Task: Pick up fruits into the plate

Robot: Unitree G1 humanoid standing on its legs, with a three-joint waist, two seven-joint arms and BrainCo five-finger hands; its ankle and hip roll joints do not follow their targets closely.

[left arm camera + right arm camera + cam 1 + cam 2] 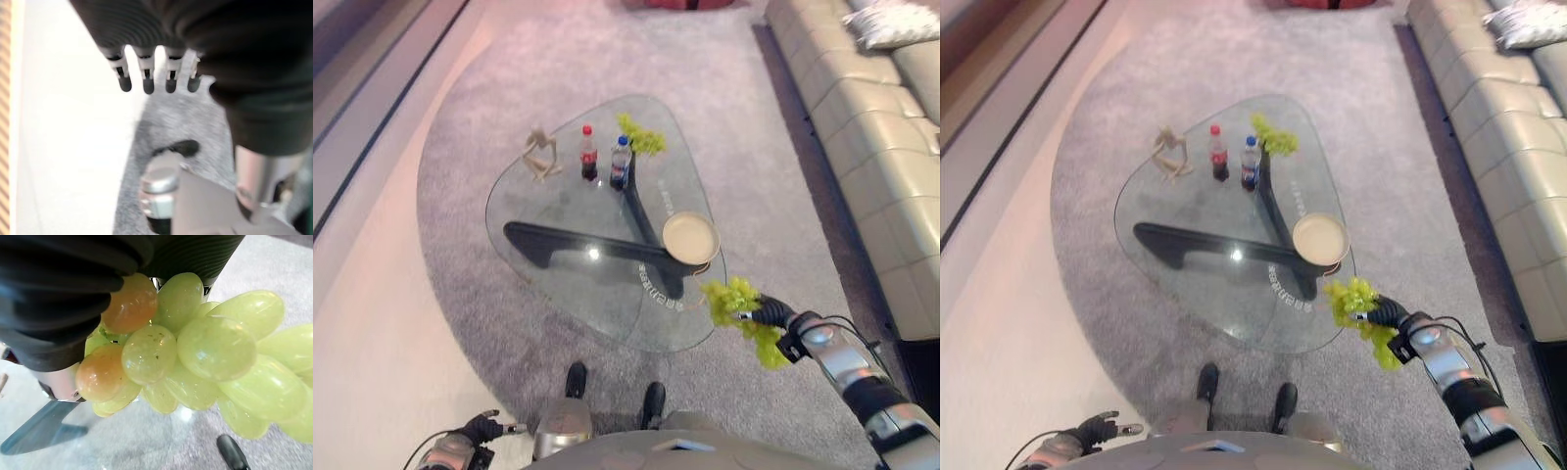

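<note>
A bunch of green grapes (732,302) hangs in my right hand (773,311), which is shut on it just off the near right edge of the glass table (558,211). Close up, the grapes (215,347) sit right under the hand's dark cover, two of them tinged orange. The beige plate (690,238) lies on the table's right side, a short way beyond the held bunch. A second bunch of green grapes (641,137) rests at the table's far edge. My left hand (480,428) hangs low at the left, its fingers (146,73) straight and holding nothing.
A cola bottle (588,153) and a Pepsi bottle (621,162) stand upright near the far grapes, with a small wooden figure (540,155) to their left. A cream sofa (871,127) runs along the right. The table stands on a grey rug (509,59).
</note>
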